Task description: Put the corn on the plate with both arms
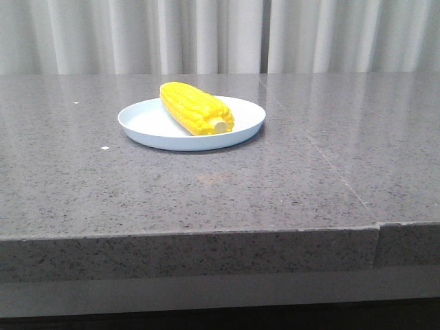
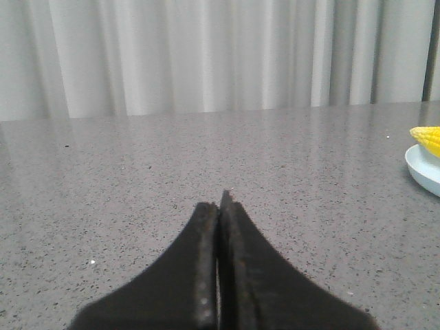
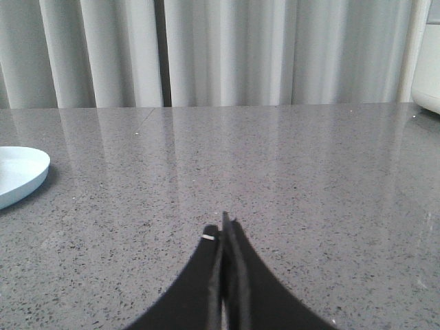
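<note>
The yellow corn (image 1: 196, 108) lies on the pale-blue plate (image 1: 148, 124) near the middle of the grey table, its pale stub end toward the front. Neither arm shows in the front view. My left gripper (image 2: 220, 206) is shut and empty, high over bare table, with the plate's edge (image 2: 421, 170) and the corn's tip (image 2: 427, 139) far off to one side. My right gripper (image 3: 224, 230) is shut and empty over bare table, with the plate's rim (image 3: 24, 175) far off to the other side. The corn does not show in the right wrist view.
The grey speckled table (image 1: 309, 179) ends in a thick front edge (image 1: 206, 254). A seam (image 1: 323, 161) runs across its right half. Pale curtains (image 1: 206, 34) hang behind it. A white object (image 3: 427, 93) shows at the far edge in the right wrist view.
</note>
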